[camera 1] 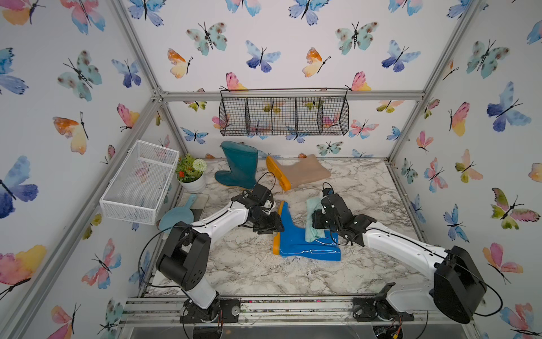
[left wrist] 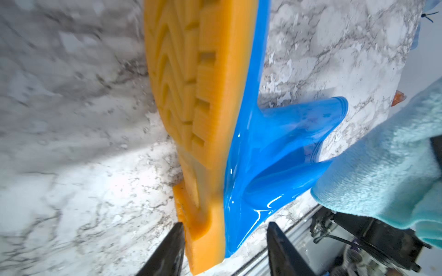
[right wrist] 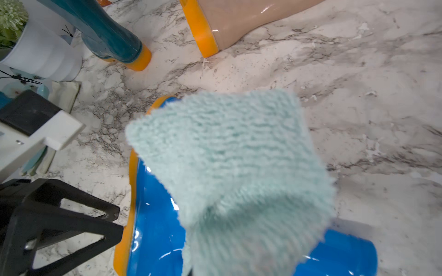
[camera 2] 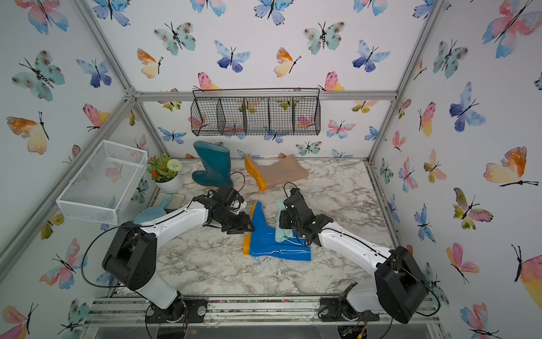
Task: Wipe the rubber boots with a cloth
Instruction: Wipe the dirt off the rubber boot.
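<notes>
— What is the left gripper (left wrist: 224,225) doing now?

— Its jaws are standing apart, one on each side of the heel end of the blue boot (camera 1: 308,249). One finger (left wrist: 167,253) is sitting close against the orange sole (left wrist: 191,95). The other is standing off from the blue side, so it is gripping nothing.

— And the right gripper (camera 1: 316,218)?

— It is closed on the cloth (right wrist: 234,172). The cloth is covering its fingers and hanging down over the ankle part of the blue boot. If it is really pressing on the rubber, I cannot tell.

— How is this boot lying?

— It is lying on its side in the middle of the table (camera 1: 264,273), between the two arms. The sole is facing the left arm, and the toe is pointing to the back wall.

— Where are the other boots?

— Both are waiting at the back. The teal boot (camera 1: 239,164) is standing upright near the plant pot (camera 1: 192,176). The beige boot (camera 1: 302,173) is lying on its side just beside it, showing its sole to the teal one.
</notes>
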You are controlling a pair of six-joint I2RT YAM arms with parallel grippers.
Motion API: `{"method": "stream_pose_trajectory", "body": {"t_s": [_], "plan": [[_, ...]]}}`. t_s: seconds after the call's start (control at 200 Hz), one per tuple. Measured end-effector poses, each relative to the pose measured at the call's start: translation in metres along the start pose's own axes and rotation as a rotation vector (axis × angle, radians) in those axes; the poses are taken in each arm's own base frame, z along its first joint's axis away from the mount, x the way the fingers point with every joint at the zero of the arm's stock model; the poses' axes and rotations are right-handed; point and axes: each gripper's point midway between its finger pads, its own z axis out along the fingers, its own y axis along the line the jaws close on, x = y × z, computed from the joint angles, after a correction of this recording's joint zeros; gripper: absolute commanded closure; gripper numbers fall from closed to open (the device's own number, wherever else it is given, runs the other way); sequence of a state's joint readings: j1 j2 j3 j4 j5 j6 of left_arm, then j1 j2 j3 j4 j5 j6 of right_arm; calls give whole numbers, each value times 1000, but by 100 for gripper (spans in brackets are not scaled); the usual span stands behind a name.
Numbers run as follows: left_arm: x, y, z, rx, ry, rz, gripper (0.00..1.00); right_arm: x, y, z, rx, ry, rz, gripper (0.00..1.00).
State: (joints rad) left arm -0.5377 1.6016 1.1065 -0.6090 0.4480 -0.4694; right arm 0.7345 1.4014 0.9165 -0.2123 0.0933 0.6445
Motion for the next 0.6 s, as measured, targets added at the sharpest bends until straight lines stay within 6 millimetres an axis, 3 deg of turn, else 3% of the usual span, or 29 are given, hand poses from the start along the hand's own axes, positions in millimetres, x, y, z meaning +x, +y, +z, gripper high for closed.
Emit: {"method": "stream_pose_trajectory", "body": {"t_s": [0.17,0.38,0.475,0.601], "plan": [[13,5,-19,38,-133,20,42,-11,30,39,-91,68,34,98],[48,17,1,144,-199,-37,42,-17,50,98,-199,186,127,98],[57,19,12,172,-197,-58,44,-10,50,107,-233,237,160,98],[57,13,19,200,-201,-52,49,3,49,104,-273,274,185,98]]}}
